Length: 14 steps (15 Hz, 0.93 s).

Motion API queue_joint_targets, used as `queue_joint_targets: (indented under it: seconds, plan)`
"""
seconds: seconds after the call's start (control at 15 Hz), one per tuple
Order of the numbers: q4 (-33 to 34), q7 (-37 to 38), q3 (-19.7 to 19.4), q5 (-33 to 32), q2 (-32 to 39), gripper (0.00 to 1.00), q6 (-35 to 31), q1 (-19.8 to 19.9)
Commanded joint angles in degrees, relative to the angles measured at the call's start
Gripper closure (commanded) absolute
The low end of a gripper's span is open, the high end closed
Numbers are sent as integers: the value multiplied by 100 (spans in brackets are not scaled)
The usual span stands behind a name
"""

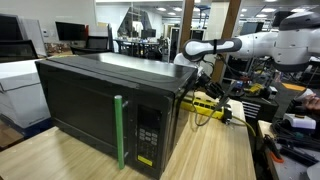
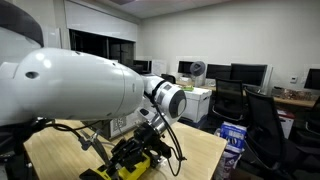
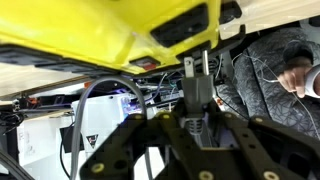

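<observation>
Jaws clenched tight on the gripper [image 2: 145,140], though whether they pinch anything I cannot tell. Pale wooden table [image 1: 215,150] underneath, black microwave [image 1: 95,100] standing on it, a busy lab of desks and monitors [image 2: 245,72] behind. And the yellow-and-black object [image 2: 135,165] lies on the table right below the fingertips, contact unclear.

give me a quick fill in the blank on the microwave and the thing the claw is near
1. The black microwave has a ___ handle.
2. The microwave stands on a ___ table.
3. The claw is close to a ___ and black object.

Missing words: green; wooden; yellow
</observation>
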<state>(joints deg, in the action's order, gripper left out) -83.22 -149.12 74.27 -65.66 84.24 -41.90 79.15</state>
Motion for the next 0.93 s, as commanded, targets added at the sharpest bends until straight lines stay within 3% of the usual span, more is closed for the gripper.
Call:
queue_joint_targets:
  seconds: [0.0,0.87]
  plan:
    - [198,0,-138,191,0,93,158,-57]
    - [617,0,-203,580,1,93,419,-130]
